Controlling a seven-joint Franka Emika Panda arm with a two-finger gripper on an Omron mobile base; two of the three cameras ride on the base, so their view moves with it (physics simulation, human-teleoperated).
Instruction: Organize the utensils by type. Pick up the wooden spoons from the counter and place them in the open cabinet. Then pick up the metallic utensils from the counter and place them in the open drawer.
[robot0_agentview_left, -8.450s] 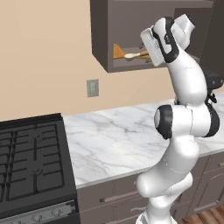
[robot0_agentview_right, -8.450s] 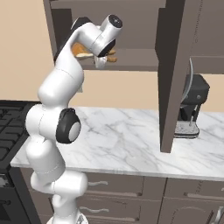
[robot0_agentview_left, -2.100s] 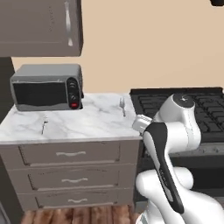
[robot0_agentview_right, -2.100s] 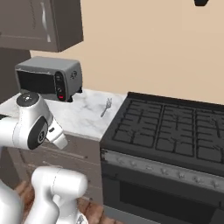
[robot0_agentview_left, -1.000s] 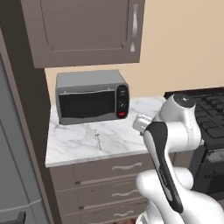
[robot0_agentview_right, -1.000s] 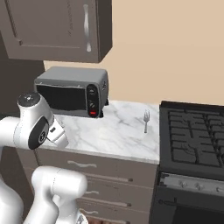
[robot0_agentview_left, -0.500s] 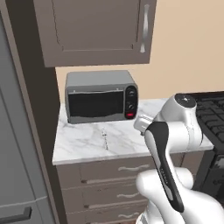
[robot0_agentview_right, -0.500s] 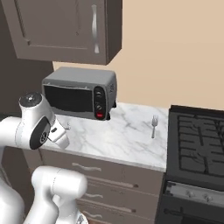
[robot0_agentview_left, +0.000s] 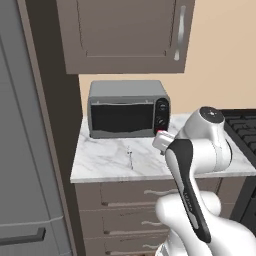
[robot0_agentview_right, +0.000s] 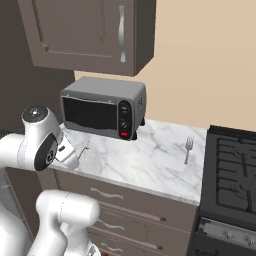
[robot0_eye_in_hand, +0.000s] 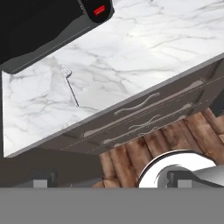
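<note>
A thin metal utensil (robot0_agentview_left: 130, 159) is seen lying flat on the counter (robot0_agentview_left: 105, 162), ahead of the gripper (robot0_eye_in_hand: 109, 179) and in front of the toaster oven (robot0_agentview_left: 128, 108), while a metal fork (robot0_agentview_right: 188, 149) lies well apart on the same marble beside the stove (robot0_agentview_right: 232, 175). The gripper is held off the counter edge above the closed drawer fronts (robot0_eye_in_hand: 144, 116); nothing is seen between its tips, but how far they are spread cannot be told. A closed wall cabinet (robot0_agentview_left: 125, 32) hangs above the oven.

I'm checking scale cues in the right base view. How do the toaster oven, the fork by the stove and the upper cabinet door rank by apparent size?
1. Upper cabinet door, largest.
2. Toaster oven.
3. Fork, smallest by far, a thin sliver on the counter.
</note>
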